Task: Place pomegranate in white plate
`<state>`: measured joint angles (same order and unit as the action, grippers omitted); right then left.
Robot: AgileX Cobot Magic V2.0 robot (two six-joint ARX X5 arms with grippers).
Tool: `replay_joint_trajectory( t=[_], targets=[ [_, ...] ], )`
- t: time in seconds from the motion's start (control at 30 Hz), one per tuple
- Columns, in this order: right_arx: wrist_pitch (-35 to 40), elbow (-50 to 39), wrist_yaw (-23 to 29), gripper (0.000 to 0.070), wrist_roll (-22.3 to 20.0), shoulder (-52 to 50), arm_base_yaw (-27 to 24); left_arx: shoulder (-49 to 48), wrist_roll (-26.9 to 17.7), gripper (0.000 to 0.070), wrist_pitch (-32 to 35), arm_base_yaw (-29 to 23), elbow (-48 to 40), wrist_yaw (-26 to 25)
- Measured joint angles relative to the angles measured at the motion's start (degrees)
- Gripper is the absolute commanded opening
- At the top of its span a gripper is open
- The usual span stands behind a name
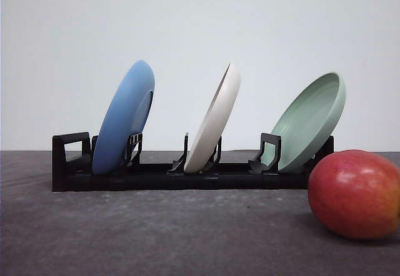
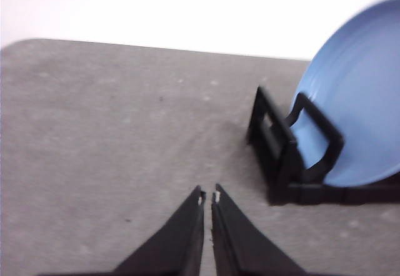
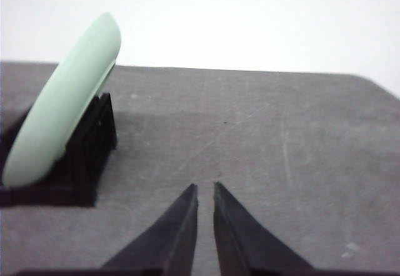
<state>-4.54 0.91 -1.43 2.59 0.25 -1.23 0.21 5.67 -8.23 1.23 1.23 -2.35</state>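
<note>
The pomegranate [image 1: 355, 193], glossy red with a yellow-orange blush, rests on the dark table at the front right, just in front of the rack's right end. The white plate [image 1: 215, 119] stands on edge in the middle slot of the black rack [image 1: 156, 175], leaning right. My left gripper [image 2: 208, 196] hovers over bare table beside the rack's left end, its fingers nearly touching with nothing between them. My right gripper [image 3: 205, 187] is over bare table beside the rack's right end, fingers close together and holding nothing.
A blue plate [image 1: 125, 117] [image 2: 356, 120] leans in the rack's left slot and a pale green plate [image 1: 310, 121] [image 3: 62, 123] in its right slot. The grey tabletop [image 1: 156, 232] stretches in front of the rack. A plain white wall stands behind.
</note>
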Motion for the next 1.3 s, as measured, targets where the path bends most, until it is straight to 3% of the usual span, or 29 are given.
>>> replay_joint_trajectory(
  t=[0.13,0.3,0.47,0.67,0.9,1.0,1.07,1.3],
  targets=[
    [0.05,0.33,-1.47,0.0,9.67,0.0,0.0,1.76,4.23,0.0003,-0.88,0.02,1.05,-0.94],
    [-4.0,6.7,-3.62,0.0,19.78,1.87,0.0,7.63,6.89,0.0003,-0.99,0.64,9.13,-3.83],
    [-12.35,17.69,-8.62,0.0,22.3,7.0,0.0,17.78,7.56,0.0003,-6.2,2.29,20.14,-11.18],
    [-24.64,32.92,-17.01,0.0,18.02,16.2,0.0,32.02,6.28,0.0003,-12.88,4.67,34.79,-23.84],
    [-37.65,47.81,-31.25,0.0,5.81,26.98,0.0,43.86,0.51,0.0003,-19.18,7.84,48.62,-40.67],
    [-39.12,50.31,-36.68,0.0,1.51,30.16,0.0,46.13,-2.65,0.0002,-20.99,9.09,52.0,-46.01],
    [-38.69,50.47,-39.07,0.0,0.22,31.22,0.0,46.44,-3.72,0.0001,-20.58,9.62,52.63,-48.04],
    [-38.13,50.47,-39.08,0.0,-0.97,32.13,0.0,46.4,-4.81,0.0013,-20.33,9.84,52.63,-48.61]
  ],
)
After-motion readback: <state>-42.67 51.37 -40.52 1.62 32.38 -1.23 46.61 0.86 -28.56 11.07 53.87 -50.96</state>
